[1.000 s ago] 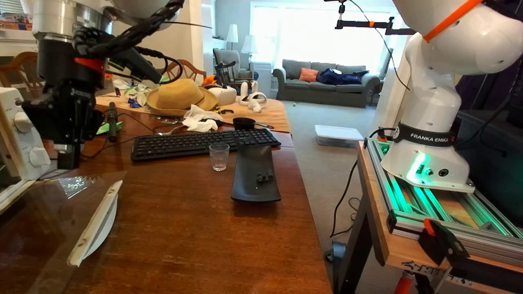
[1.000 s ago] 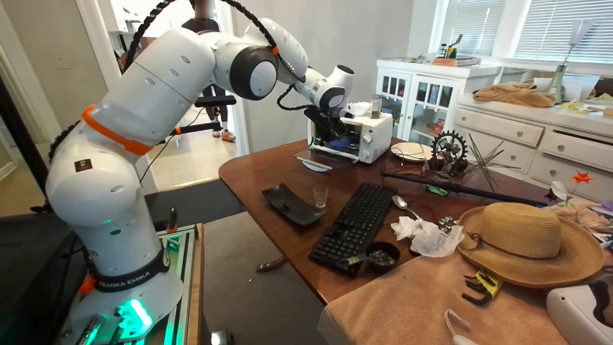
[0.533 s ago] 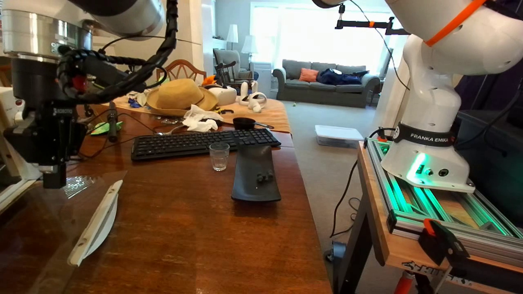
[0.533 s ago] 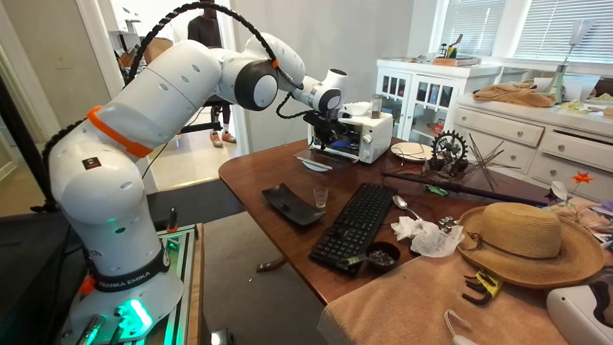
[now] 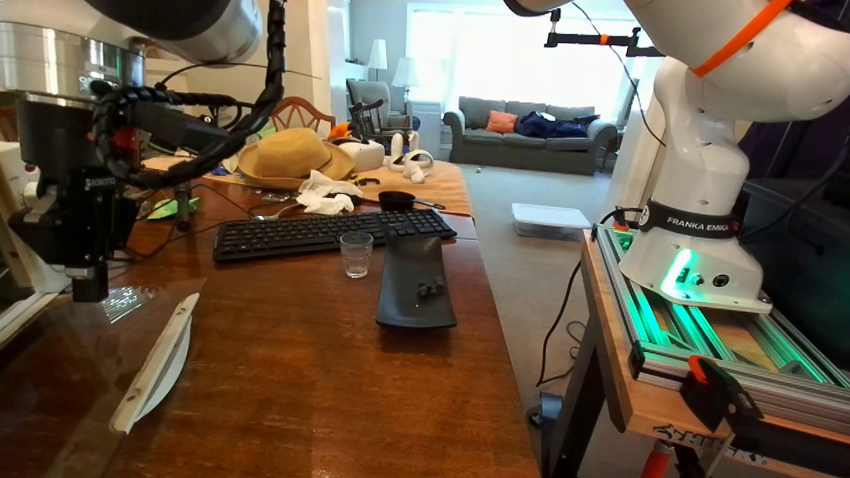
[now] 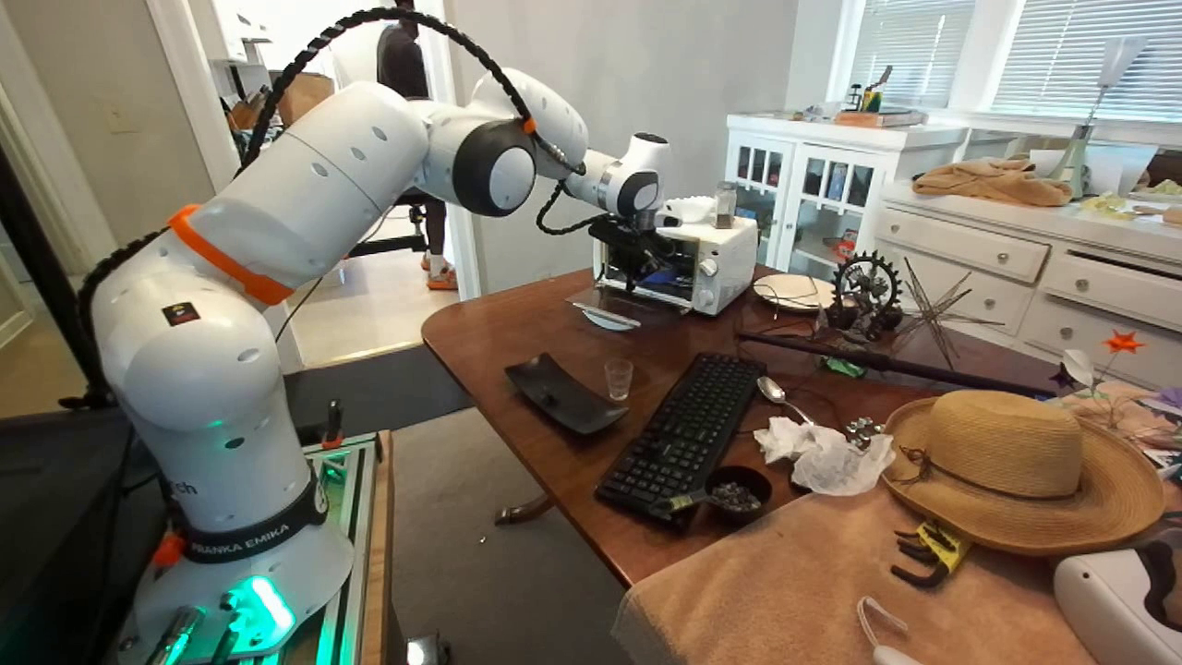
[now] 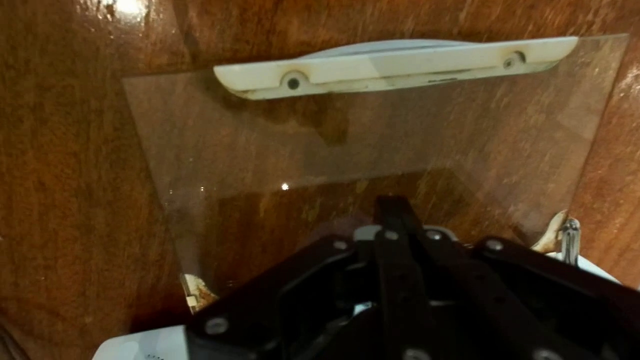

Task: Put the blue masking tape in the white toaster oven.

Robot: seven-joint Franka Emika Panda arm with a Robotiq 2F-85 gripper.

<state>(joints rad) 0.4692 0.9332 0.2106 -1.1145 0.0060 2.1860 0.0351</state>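
Observation:
The white toaster oven (image 6: 725, 265) stands at the table's far side, its glass door (image 7: 350, 125) folded down and the white handle (image 5: 154, 364) out over the table. My gripper (image 5: 89, 287) hangs in front of the oven, pointing down above the lowered door. In the wrist view the fingertips (image 7: 392, 202) meet, with nothing between them. Behind the gripper, a blue thing (image 6: 663, 277) shows partly inside the oven in an exterior view. It looks like the blue masking tape, though its ring shape cannot be made out.
A small drinking glass (image 5: 356, 255) and a dark curved pad (image 5: 416, 285) sit near the keyboard (image 5: 332, 234). A glass jar (image 6: 725, 205) stands on the oven. Beside the oven are a white plate (image 6: 794, 292) and a black pole (image 6: 886, 365).
My gripper has come away from the oven's front, down and to the left in an exterior view. The jaws stayed shut. A person in the doorway has shifted.

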